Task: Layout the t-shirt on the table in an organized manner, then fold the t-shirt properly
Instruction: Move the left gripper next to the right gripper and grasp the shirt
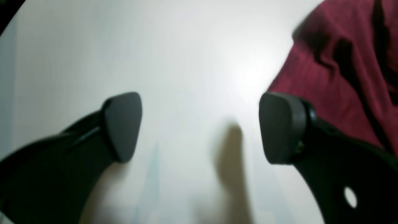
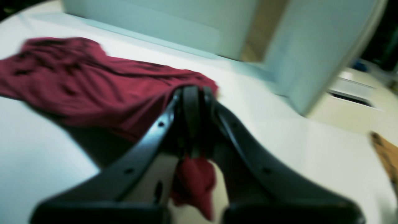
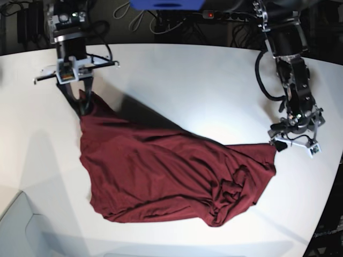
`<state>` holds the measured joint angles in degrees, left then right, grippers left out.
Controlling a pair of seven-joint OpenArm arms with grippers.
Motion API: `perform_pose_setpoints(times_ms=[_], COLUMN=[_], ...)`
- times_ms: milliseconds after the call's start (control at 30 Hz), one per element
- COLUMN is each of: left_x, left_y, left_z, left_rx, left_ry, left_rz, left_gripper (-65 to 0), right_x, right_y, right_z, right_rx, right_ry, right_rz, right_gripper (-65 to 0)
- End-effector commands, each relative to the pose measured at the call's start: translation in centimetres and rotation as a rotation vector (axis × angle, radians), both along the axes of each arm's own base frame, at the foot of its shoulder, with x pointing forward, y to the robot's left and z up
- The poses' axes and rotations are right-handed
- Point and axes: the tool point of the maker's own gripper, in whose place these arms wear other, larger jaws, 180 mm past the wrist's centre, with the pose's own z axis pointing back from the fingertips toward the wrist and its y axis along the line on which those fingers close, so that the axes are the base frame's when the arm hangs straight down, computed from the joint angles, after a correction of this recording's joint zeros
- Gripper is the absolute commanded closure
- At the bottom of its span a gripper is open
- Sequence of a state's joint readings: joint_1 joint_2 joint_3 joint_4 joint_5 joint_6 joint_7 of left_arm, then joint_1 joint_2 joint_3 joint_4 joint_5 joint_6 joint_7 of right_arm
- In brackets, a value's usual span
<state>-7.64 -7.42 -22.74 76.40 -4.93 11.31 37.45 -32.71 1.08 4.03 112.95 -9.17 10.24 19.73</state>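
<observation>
A: Where is the shirt (image 3: 171, 179) now?

B: It lies on the table (image 3: 187, 80) mostly spread out, with some wrinkles and folds. Its long axis runs on a diagonal in the base view, from the upper left down to the lower right. The upper left corner is lifted high, because the right gripper (image 2: 191, 102) holds it.

A: So the right gripper is clamped on the cloth?

B: Yes. In the right wrist view the jaws are pressed together on a fold of the shirt (image 2: 93, 90), and a small red tail hangs down behind the fingers.

A: And the left gripper (image 1: 200, 127)?

B: Its jaws stand wide apart and nothing is between them, only bare table (image 1: 155, 62). The shirt (image 1: 342, 77) lies just beside the one finger (image 1: 281, 127), on the right side of the left wrist view. In the base view the left gripper (image 3: 293, 138) hangs low, just beside the far corner of the shirt.

A: Which arm is nearer for the next grasp?

B: The left one, I think. It must go sideways toward the cloth edge to take that corner. Then both arms can pull along the diagonal to stretch the shirt out.

A: How do the arms stand?

B: Both reach in from the back of the table, the left gripper pointing steeply down, the right one nearly sideways.
</observation>
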Motion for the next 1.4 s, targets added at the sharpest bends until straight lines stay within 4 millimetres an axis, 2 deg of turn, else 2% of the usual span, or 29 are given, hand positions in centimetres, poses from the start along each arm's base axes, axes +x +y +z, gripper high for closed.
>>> perform_pose_setpoints(times_ms=[0, 133, 300, 467, 600, 733, 867, 933, 1133, 1200, 1367], left_x=[1.0, -0.3, -1.9, -4.2, -5.5, -6.7, -6.8, -6.9, -5.7, -5.0, -1.7], left_y=[-0.4, -3.0, -8.4, -15.5, -21.2, -26.0, -31.2, -33.4, -38.0, -38.3, -38.0], left_z=[2.1, 2.3, 2.3, 0.5, -1.0, -2.1, -1.5, -1.4, -1.4, -1.9, -1.5], left_rx=[0.018, 0.002, 0.025, -0.001, -0.04, -0.065, -0.097, -0.11, -0.14, -0.13, 0.009], left_ry=[-0.067, -0.089, -0.082, -0.03, 0.008, 0.041, -0.022, -0.051, -0.122, -0.132, -0.225], left_rz=[-0.011, -0.045, -0.212, -0.409, -0.553, -0.68, -0.779, -0.817, -0.858, -0.83, -0.767], left_gripper=[-57.1, -57.1, -57.1, -57.1, -57.2, -57.4, -57.6, -57.6, -57.7, -57.7, -57.7], right_x=[0.2, 1.5, 3.7, 6.3, 7.5, 8.1, 8.1, 7.9, 7.8, 7.8, 7.8], right_y=[0.7, 3.7, 5.3, 5.1, 5.2, 5.3, 5.3, 6.0, 6.5, 6.5, 6.5], right_z=[2.3, 4.4, 6.5, 8.1, 9.4, 9.9, 9.7, 9.7, 9.6, 9.6, 9.5], right_rx=[0.017, 0.068, 0.087, 0.084, 0.081, 0.076, 0.076, 0.083, 0.088, 0.088, 0.088], right_ry=[-0.086, -0.159, -0.215, -0.232, -0.257, -0.261, -0.251, -0.249, -0.247, -0.247, -0.244], right_rz=[0.02, 0.096, 0.132, 0.1, 0.1, 0.1, 0.1, 0.119, 0.133, 0.133, 0.133], right_gripper=[0.0, 0.0, 0.0, 0.0, 0.0, 0.0, 0.0, 0.0, 0.0, 0.0, 0.0])
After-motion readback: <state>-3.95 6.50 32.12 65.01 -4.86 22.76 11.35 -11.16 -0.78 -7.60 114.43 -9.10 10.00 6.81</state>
